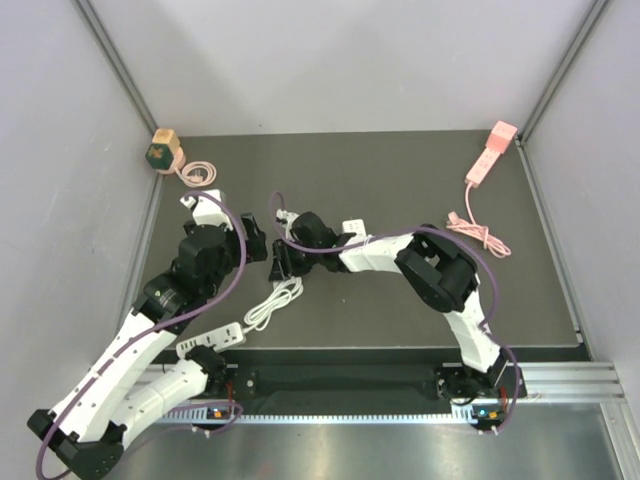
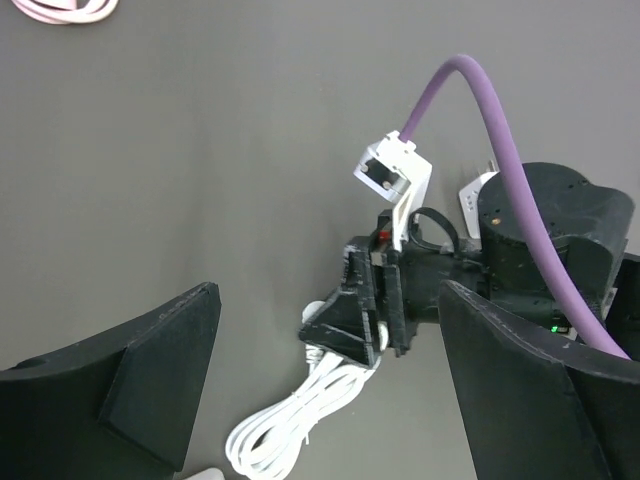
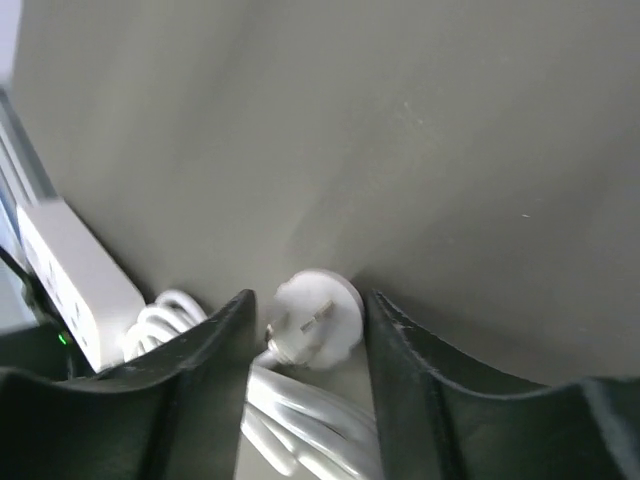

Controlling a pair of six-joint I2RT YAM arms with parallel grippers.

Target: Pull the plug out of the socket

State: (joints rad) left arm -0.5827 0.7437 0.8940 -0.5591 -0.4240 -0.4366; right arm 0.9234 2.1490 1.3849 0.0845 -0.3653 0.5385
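Observation:
The white plug [image 3: 315, 318] lies on the dark mat with its metal prongs showing, apart from the white power strip socket [image 3: 70, 272]. My right gripper [image 3: 308, 325] is opening around the plug, one finger on each side. The bundled white cable [image 1: 272, 305] runs from the plug toward the socket [image 1: 213, 336] at the mat's near edge. From above, the right gripper [image 1: 280, 262] hides the plug. My left gripper [image 2: 330, 390] hangs open just to the left, holding nothing. It looks down on the right gripper's fingers [image 2: 355, 320] and the cable [image 2: 290, 425].
A pink power strip [image 1: 491, 152] with a pink cable [image 1: 478, 232] lies at the back right. A wooden block with a green piece [image 1: 163, 150] and a pink cable coil [image 1: 198, 174] sit at the back left. Grey walls close in both sides.

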